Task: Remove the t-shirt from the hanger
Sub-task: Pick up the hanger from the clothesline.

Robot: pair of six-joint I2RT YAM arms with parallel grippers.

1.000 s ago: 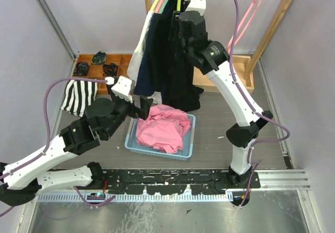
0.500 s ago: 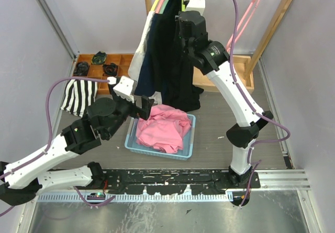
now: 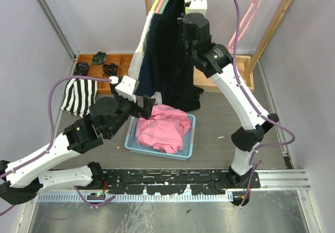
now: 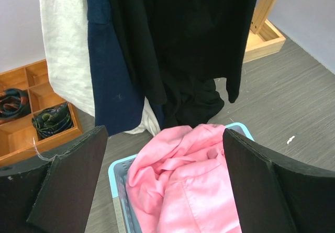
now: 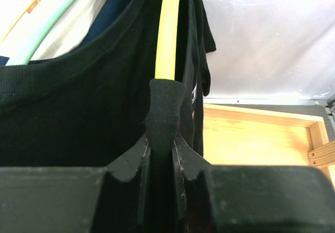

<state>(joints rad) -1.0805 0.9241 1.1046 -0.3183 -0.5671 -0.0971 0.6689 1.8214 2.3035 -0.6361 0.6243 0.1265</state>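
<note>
A black t-shirt (image 3: 172, 60) hangs on a yellow hanger (image 5: 168, 29) at the rack's top. My right gripper (image 5: 161, 139) is up at the hanger's shoulder (image 3: 184, 18), shut on a pinched fold of the t-shirt's black collar (image 5: 166, 104) just below the yellow bar. My left gripper (image 3: 146, 107) hovers high near a blue basket (image 3: 131, 144), open wide (image 4: 163, 133) with nothing between its fingers. The t-shirt's lower hem (image 4: 193, 60) hangs just beyond it.
A pink shirt (image 3: 162, 128) fills the basket. Navy (image 3: 148, 65) and white (image 3: 137, 55) garments hang left of the black one. A pink hanger (image 3: 246, 18) hangs from the wooden rack (image 3: 272, 29). A wooden tray (image 3: 99, 65) and striped cloth (image 3: 78, 97) lie left.
The right gripper's jaws have closed onto the black collar, and that arm has shifted slightly right. The left arm has barely moved.
</note>
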